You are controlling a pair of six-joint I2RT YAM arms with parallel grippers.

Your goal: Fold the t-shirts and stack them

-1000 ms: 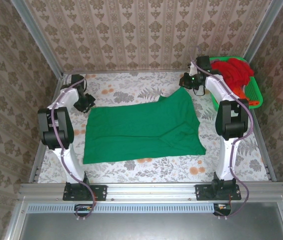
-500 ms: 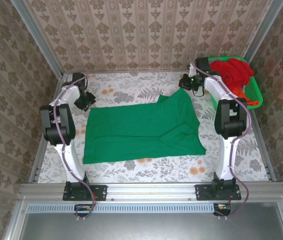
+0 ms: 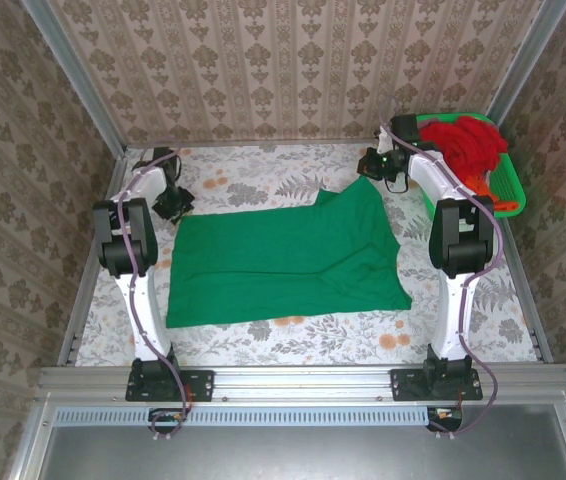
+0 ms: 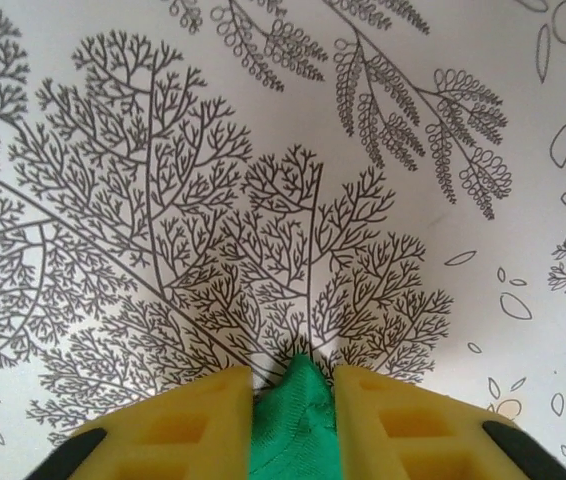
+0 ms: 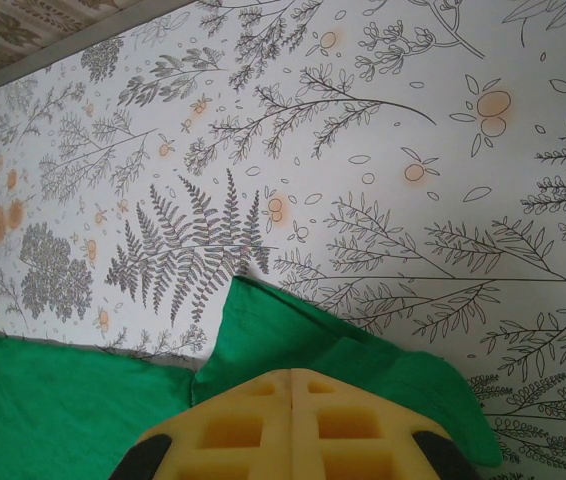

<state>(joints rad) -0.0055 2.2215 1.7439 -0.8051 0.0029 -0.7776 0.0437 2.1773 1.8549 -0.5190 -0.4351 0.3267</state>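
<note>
While the green shirt lies spread flat on the middle of the table, we see both arms reaching to its far edge, one at each corner. The left gripper sits at the far left corner. In its wrist view the yellow pads stand narrow, with a small peak of green cloth lying between them and poking out past the tips, but they are still closing and do not hold the shirt yet. Beyond the tips there is bare table with a grey branch print.

The right gripper sits at the far right corner, where the shirt runs up to a point. In its wrist view the pads are pressed together, with only a thin seam between them. A raised flap of green cloth lies under and around the tips, with more of the shirt at lower left. We cannot tell whether any cloth is caught between these pads.

The near edge of the shirt lies well apart from both grippers, with its right near corner drawn out to a point. At the far right of the table stands a green basket. Red shirts are heaped in it, and an orange cloth shows at its near side, just beside the right arm.
</note>
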